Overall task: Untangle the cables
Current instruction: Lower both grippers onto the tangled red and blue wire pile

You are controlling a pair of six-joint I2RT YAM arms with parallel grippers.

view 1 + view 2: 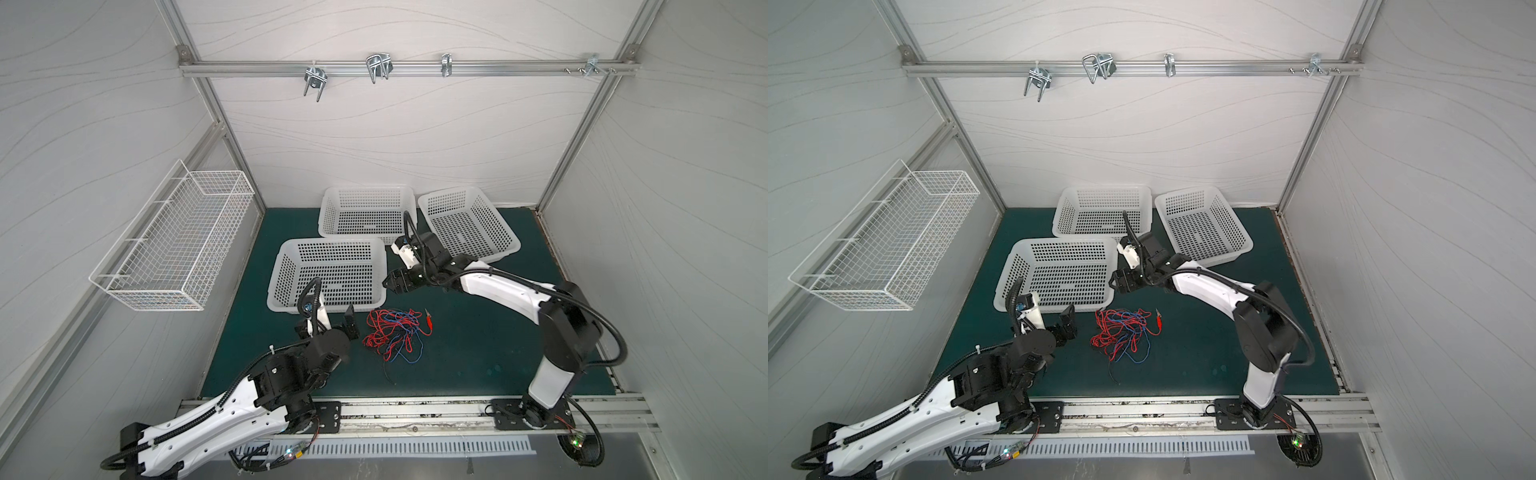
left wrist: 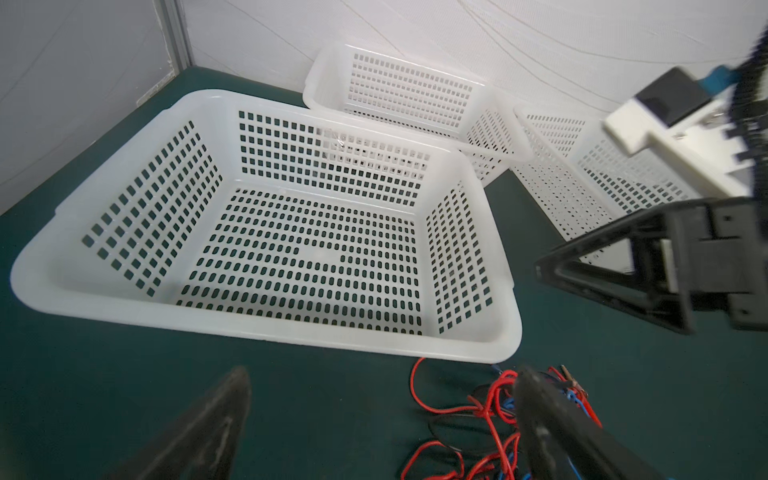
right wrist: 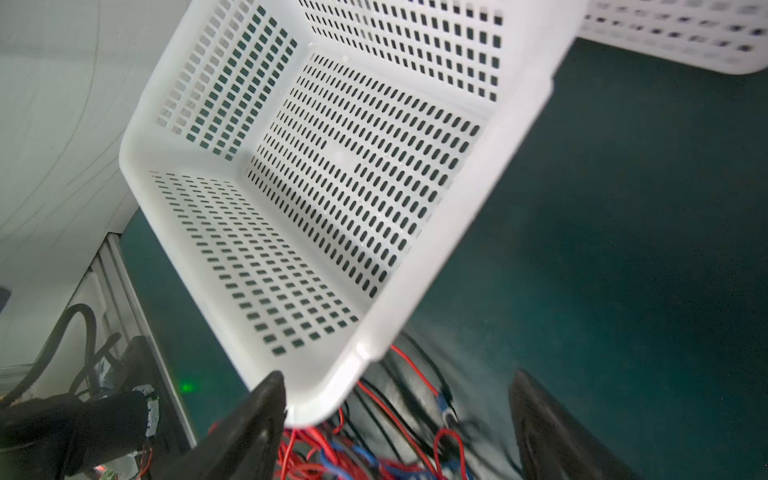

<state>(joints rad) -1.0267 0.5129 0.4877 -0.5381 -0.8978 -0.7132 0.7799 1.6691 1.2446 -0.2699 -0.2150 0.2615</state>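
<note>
Cables (image 1: 392, 332) tangled in one pile on green mat (image 1: 457, 357), 5 o'clock of nearest basket (image 1: 332, 241). Left gripper (image 1: 326, 326) spread fully, empty, at pile's 9 o'clock. Right gripper (image 1: 388, 283) spread wide, empty, at 12 o'clock.

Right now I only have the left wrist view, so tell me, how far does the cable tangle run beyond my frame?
Observer: The cables form one pile on the mat, just right of the left gripper. A black wire end trails toward the mat's front edge.
Operator: Is the right gripper holding any of it?
Observer: No. Its wrist view shows the right gripper open, with nothing between its fingers.
Operator: Anything off to my left?
Observer: A white wire basket hangs on the left wall, above the mat.
</note>
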